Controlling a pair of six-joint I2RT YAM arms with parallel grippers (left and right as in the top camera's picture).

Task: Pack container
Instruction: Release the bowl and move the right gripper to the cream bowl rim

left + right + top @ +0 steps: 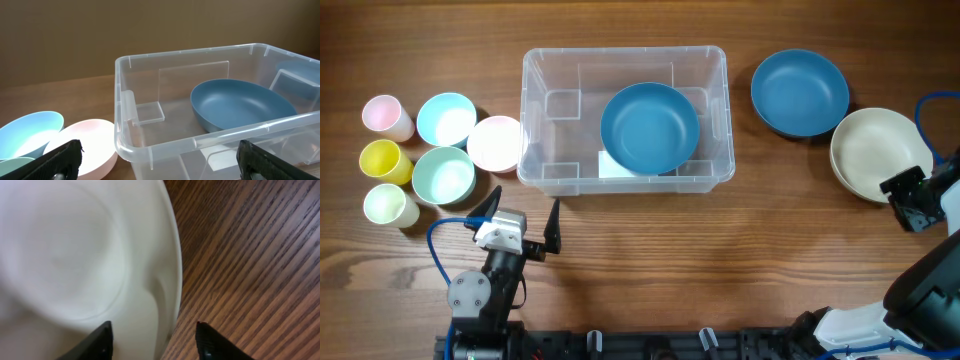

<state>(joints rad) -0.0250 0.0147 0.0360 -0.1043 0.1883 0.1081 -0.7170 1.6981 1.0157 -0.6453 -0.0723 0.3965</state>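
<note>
The container (550, 75) sits mid-counter, long axis left to right, with a blue bowl (650, 128) in its right half. It lies well left of and a little beyond the right jaws, which stand spread astride the near-right rim of the cream bowl (875, 150), not pinching it. We judge that bowl must travel left past the second blue bowl (800, 92) to get in, though the left jaws, spread and empty, are nearer the container, just off its near-left corner.

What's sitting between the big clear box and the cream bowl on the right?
A blue bowl, empty, apart from the container and close beside the cream bowl. The overhead view shows it.
</note>
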